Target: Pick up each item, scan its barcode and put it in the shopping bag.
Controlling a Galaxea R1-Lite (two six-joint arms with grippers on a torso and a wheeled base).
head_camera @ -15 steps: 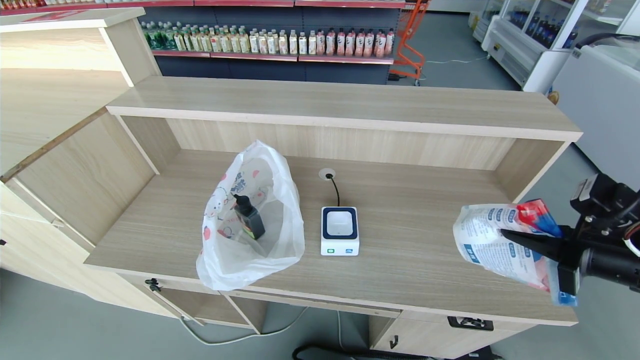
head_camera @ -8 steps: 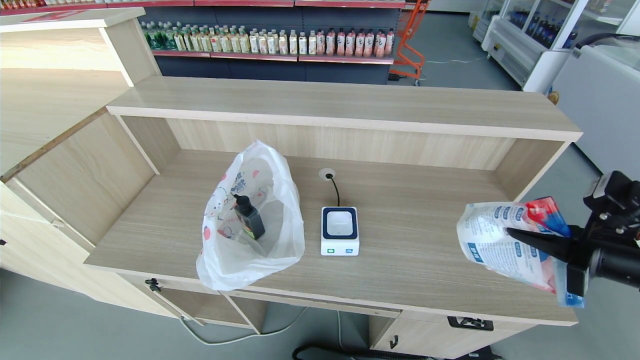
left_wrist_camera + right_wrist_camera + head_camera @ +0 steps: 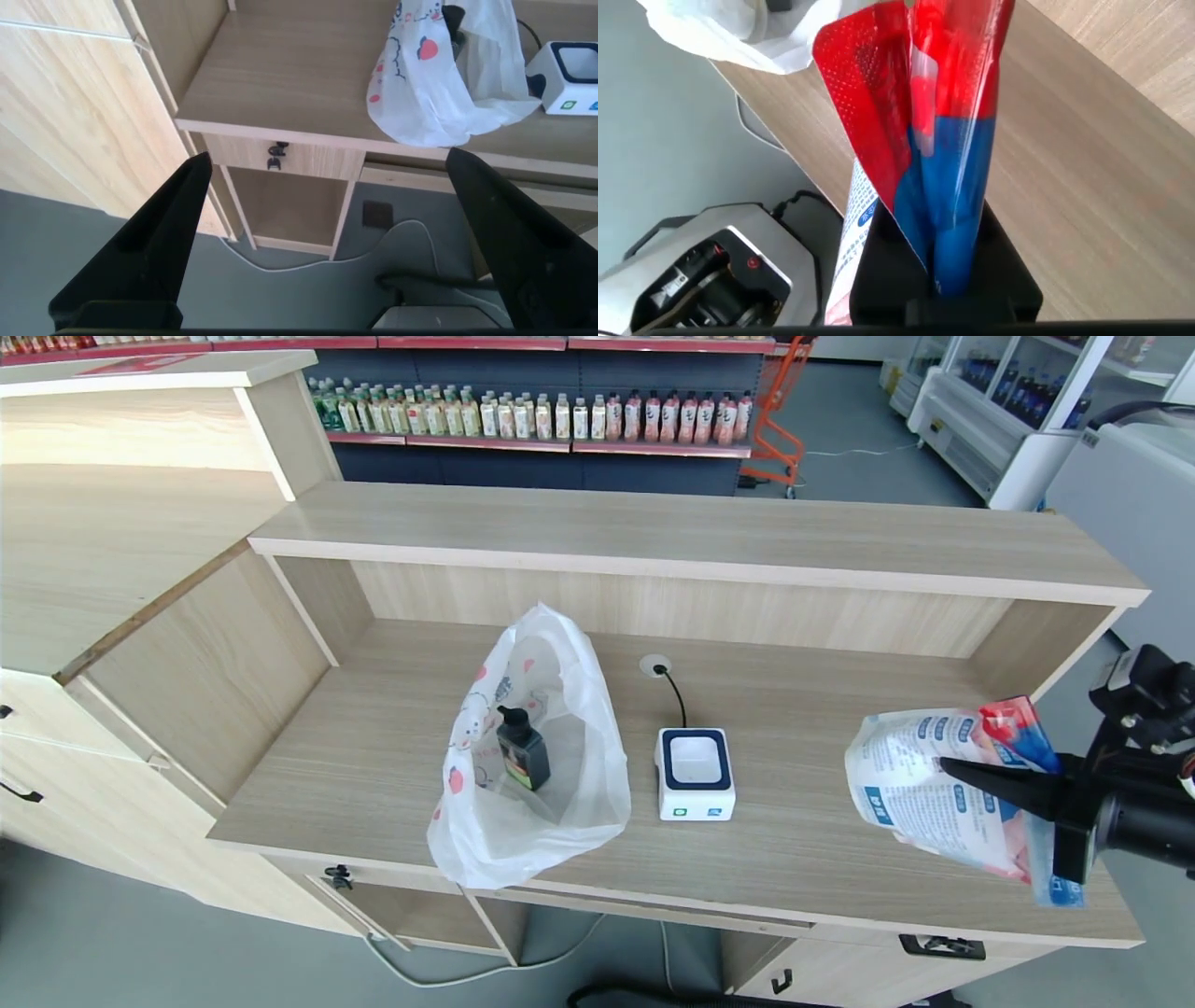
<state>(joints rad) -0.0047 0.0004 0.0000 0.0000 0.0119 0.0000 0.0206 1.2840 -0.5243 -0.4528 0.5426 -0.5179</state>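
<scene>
Head view: the right gripper (image 3: 976, 779) is pressed onto a white, blue and red pouch (image 3: 920, 789), which is pinched near its red-and-blue sealed end and held over the near right end of the counter (image 3: 822, 845). In the right wrist view the same sealed end (image 3: 948, 140) is seen clamped between the jaws, with the counter surface beneath it. The left gripper (image 3: 327, 159) is spread wide and empty, hanging off the counter's near left corner over the floor. The scanner (image 3: 695, 773) stands at mid-counter, well apart from the pouch, with its cable (image 3: 674, 695) led to a hole behind it. The shopping bag (image 3: 560, 803) lies open just beside the scanner on the left, and a dark bottle (image 3: 523, 761) stands inside it. The pick-up of the pouch is judged complete; the scanning step is in hand. For the next move, the pouch is to be carried left until it is above the scanner window, and turned so that the barcode faces the window. The barcode's position cannot be told from these views. Only thereafter is the pouch to be released into the bag mouth.
</scene>
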